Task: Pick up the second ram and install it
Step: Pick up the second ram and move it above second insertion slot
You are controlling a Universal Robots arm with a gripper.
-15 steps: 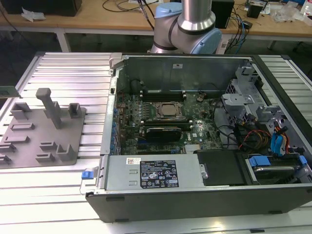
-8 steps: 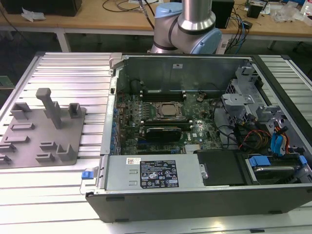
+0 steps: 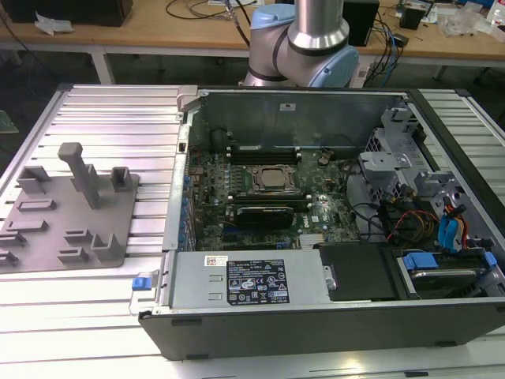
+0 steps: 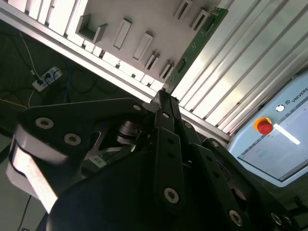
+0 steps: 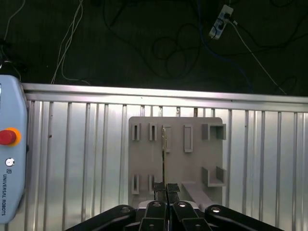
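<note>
In the second wrist view the second ram (image 4: 197,45), a thin green circuit-board stick, juts out from the tips of my gripper (image 4: 163,98), which is shut on its near end. The first wrist view shows the same stick edge-on (image 5: 165,154), running out from the closed gripper (image 5: 166,186). It hangs high above the grey plastic tray (image 5: 192,166). The exterior view shows that tray (image 3: 47,237) at its left, on the ribbed metal table. The open computer case (image 3: 316,316) lies in the middle, with the silver processor (image 3: 272,180) on its motherboard.
A pendant with a red stop button (image 5: 8,136) lies on the table beside the tray. The ribbed table edge (image 5: 163,91) drops to a dark floor with cables and a power strip (image 5: 220,21). Inside the case are a power supply (image 3: 248,280), drive cages and blue-tabbed cables (image 3: 446,229).
</note>
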